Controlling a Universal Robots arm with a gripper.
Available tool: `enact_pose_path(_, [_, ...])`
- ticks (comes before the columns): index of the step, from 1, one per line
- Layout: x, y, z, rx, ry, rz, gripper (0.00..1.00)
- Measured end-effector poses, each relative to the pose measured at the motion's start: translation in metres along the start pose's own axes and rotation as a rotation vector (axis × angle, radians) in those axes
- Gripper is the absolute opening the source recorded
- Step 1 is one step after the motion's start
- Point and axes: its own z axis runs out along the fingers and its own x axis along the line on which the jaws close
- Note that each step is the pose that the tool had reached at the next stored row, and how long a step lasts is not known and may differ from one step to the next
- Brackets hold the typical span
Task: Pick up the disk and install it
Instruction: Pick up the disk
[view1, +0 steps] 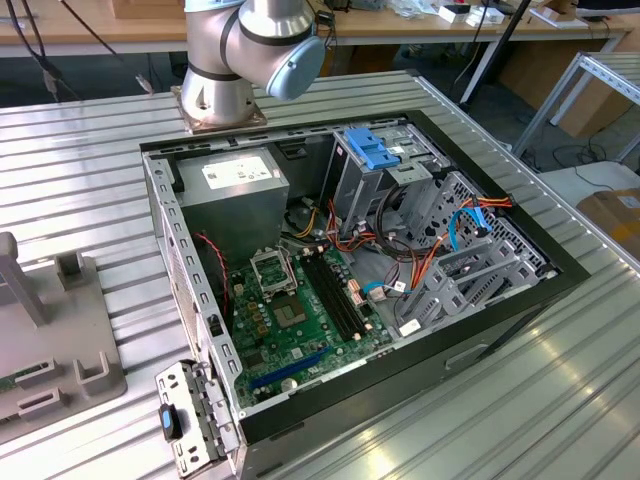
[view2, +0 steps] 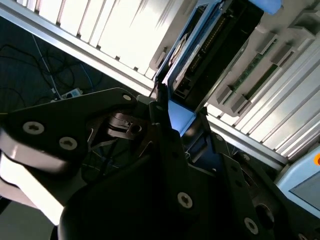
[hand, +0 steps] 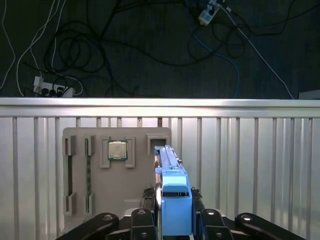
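Note:
The disk (hand: 171, 186) stands on edge between my fingers, its bright blue rail facing the first wrist view. In the second wrist view the disk (view2: 197, 55) runs away from the gripper (view2: 172, 117), with the blue rail along its side and a dark connector edge showing. My gripper (hand: 172, 222) is shut on the disk, one black finger (hand: 142, 220) pressed against each side of the rail. The disk's far end sits at a square slot (hand: 159, 142) of a beige holder tray (hand: 80, 200).
The holder tray carries a processor chip (hand: 117, 149) and memory sticks (hand: 88, 172) on the ribbed metal table (hand: 250, 165). The open computer case (view1: 160, 200) holds a motherboard (view1: 300, 310), power-supply box (view1: 232, 185) and drive cage with blue bracket (view1: 372, 148). The arm's base (view1: 222, 95) stands behind it.

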Motion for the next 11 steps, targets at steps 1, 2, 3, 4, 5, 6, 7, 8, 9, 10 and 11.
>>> enact_pose_path(1, [-0.0001,0.0,-0.0023,0.0,0.0,0.0,0.37])
enact_pose_path(2, [-0.0002,-0.0001,-0.0042,0.0,0.0,0.0,0.37])
enact_pose_path(3, [-0.0004,-0.0001,-0.0071,0.0003,0.0,0.0,0.37])
enact_pose_path(4, [-0.0005,-0.0001,-0.0087,0.0005,0.0,0.0,0.37])
enact_pose_path(5, [-0.0006,-0.0001,-0.0111,0.0008,0.0001,0.0,0.37])
enact_pose_path(6, [-0.0008,-0.0002,-0.0142,0.0029,0.0007,0.0,0.37])
enact_pose_path(7, [-0.0009,-0.0002,-0.0171,0.0039,0.0008,0.0,0.37])
enact_pose_path(8, [-0.001,-0.0002,-0.0189,0.0046,0.0008,0.0,0.37])
enact_pose_path(9, [-0.0011,-0.0002,-0.02,0.0048,0.0008,0.0,0.37])
enact_pose_path(10, [-0.0012,-0.0003,-0.0214,0.0049,0.0008,0.0,0.37])
enact_pose_path(11, [-0.0013,-0.0003,-0.0231,0.0052,0.0008,0.0,0.37])
